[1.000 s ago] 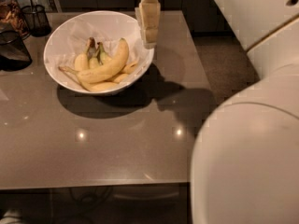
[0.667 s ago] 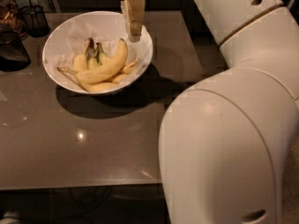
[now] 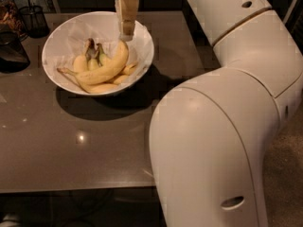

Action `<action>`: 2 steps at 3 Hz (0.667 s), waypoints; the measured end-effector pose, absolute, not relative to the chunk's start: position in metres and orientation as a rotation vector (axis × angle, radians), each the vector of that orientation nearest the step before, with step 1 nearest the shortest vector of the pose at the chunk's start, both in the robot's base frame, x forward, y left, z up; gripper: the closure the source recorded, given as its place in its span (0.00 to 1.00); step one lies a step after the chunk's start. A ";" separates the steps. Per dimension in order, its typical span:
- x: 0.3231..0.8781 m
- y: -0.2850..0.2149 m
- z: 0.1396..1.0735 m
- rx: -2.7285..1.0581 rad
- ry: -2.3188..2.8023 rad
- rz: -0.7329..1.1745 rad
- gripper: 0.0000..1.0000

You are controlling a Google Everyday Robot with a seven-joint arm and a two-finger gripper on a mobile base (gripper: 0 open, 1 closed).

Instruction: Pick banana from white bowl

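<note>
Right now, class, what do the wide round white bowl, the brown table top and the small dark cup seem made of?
The wide round white bowl: smooth, opaque, perhaps glazed ceramic or plastic, lined with crinkled paper. The brown table top: hard and polished, with light glints. The small dark cup: see-through mesh, probably metal wire. The gripper hangs over the upper end of the long yellow banana.

Single camera view: set high on the robot's side of the bench (image 3: 71, 145), angled steeply down and forward, close in, so the arm (image 3: 222, 126) bulks nearer than and right of the pincer (image 3: 126, 32), which hangs top-centre over the white bowl (image 3: 61, 39), bench front edge well nearer.
</note>
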State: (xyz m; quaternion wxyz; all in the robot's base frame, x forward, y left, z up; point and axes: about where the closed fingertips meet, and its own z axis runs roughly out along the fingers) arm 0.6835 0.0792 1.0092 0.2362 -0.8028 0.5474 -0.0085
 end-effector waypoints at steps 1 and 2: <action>0.675 0.078 0.992 -2.227 1.522 0.031 0.00; 0.667 0.077 0.977 -2.251 1.542 0.080 0.10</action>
